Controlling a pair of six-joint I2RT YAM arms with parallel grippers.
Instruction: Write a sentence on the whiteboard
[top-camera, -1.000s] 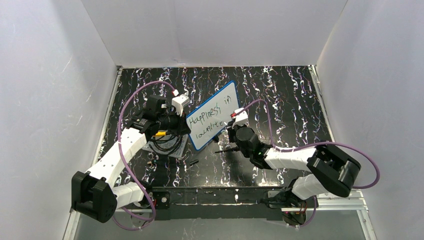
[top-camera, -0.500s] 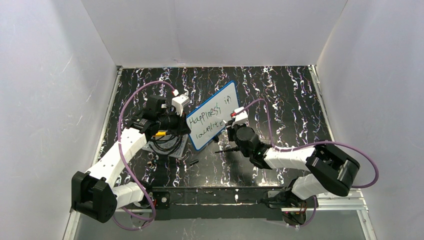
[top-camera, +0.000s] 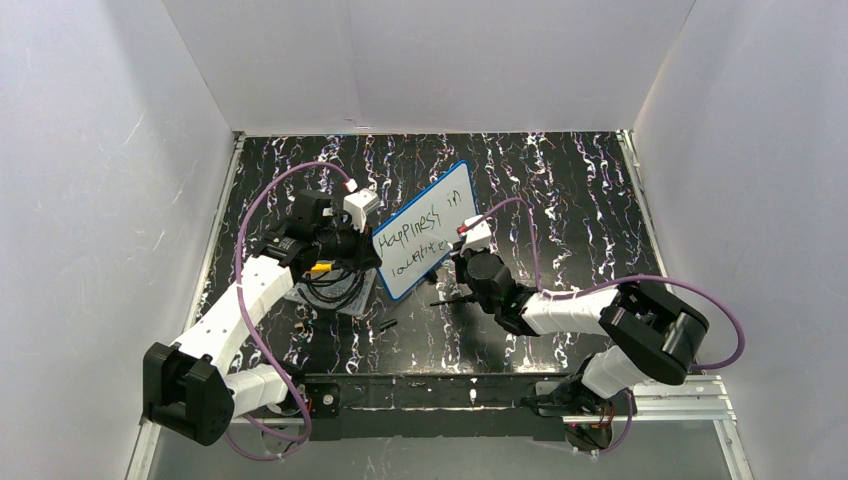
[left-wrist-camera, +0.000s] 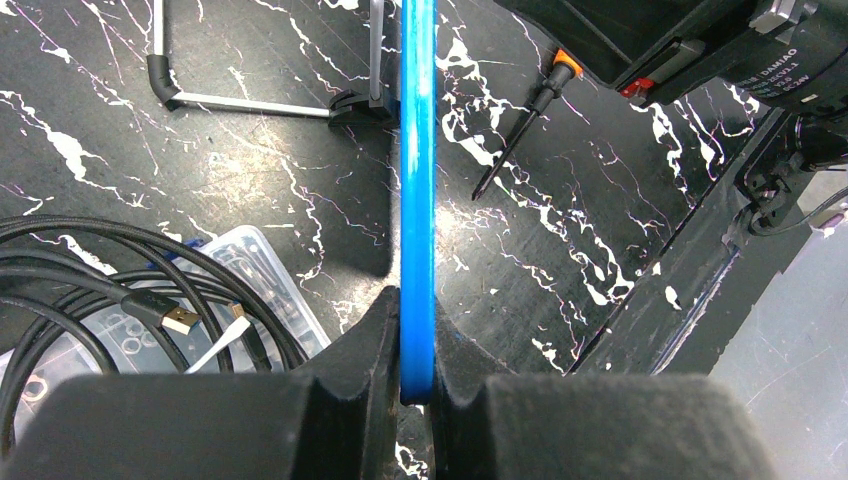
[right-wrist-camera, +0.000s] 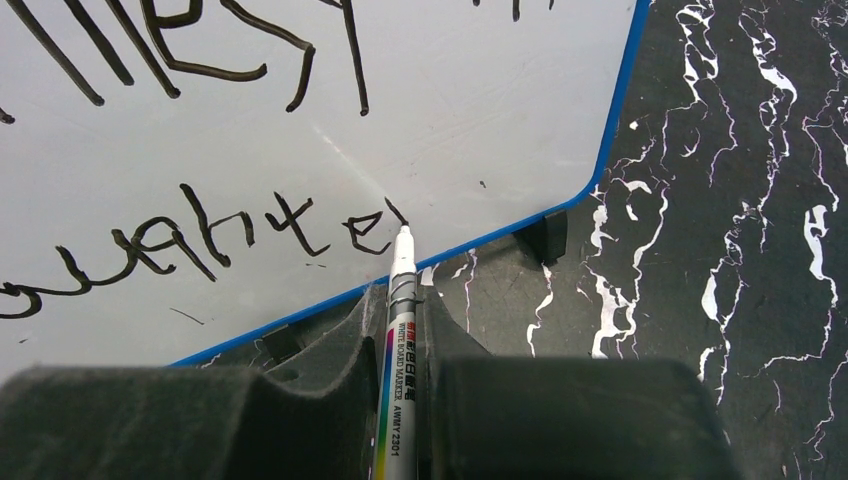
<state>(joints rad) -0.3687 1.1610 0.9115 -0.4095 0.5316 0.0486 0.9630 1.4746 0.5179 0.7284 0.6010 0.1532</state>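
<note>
The whiteboard (top-camera: 425, 240), white with a thin blue rim, stands tilted on its stand. My left gripper (top-camera: 368, 250) is shut on its left edge; in the left wrist view the blue rim (left-wrist-camera: 417, 200) runs between my fingers (left-wrist-camera: 365, 340). The sentence (top-camera: 420, 235) reads "Happiness in" over "laughter" in black. My right gripper (top-camera: 462, 268) is shut on a white marker (right-wrist-camera: 398, 340). Its tip touches the board at the end of the lower line (right-wrist-camera: 300, 225), by the last stroke.
A clear plastic tray with black cable (top-camera: 325, 285) lies under the left arm and shows in the left wrist view (left-wrist-camera: 150, 320). A small screwdriver (left-wrist-camera: 520, 125) lies in front of the board. A small black piece (top-camera: 386, 325) lies on the marbled table. White walls enclose the table.
The right arm has shifted slightly left, keeping the marker tip at the end of the lower line. The left arm and board have stayed still.
</note>
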